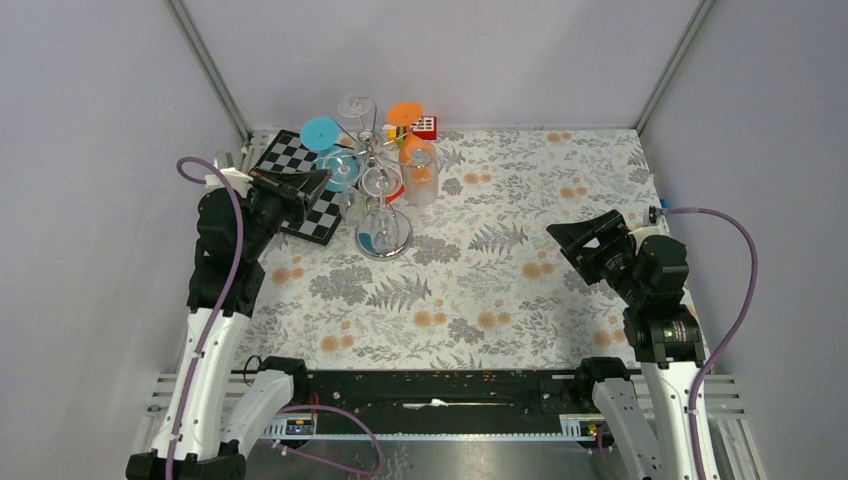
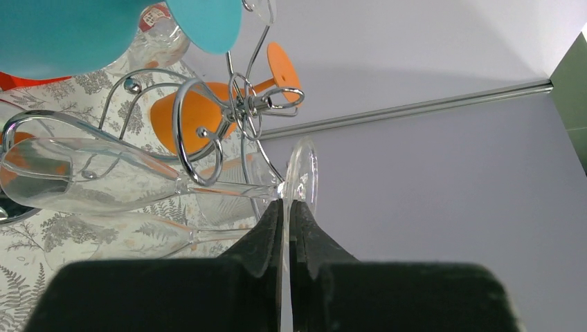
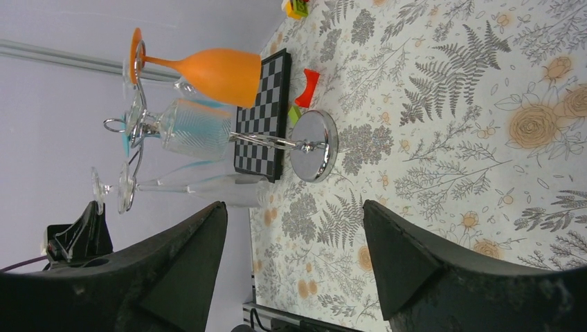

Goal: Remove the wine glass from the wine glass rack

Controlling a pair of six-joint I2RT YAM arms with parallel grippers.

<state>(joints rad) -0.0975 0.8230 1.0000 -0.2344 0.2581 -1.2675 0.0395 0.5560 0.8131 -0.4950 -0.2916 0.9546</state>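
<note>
Left fingers [image 2: 266,235] clenched on wine glass [image 2: 104,181] foot, stem lying toward 9 o'clock through wine glass rack [image 2: 244,104]; right fingers [image 3: 401,256] released.

The wine glass rack [image 1: 390,240] stands on the far left part of the desk [image 1: 500,270], with its base just right of the chessboard [image 1: 290,158], which lies flat near the back left corner. The left end effector [image 2: 286,204] sits over the chessboard on the rack's left side, at the foot of a wine glass [image 2: 83,183] whose stem passes through one of the rack's loops. The right end effector [image 3: 295,207] is well apart, over the desk's right side.
</note>
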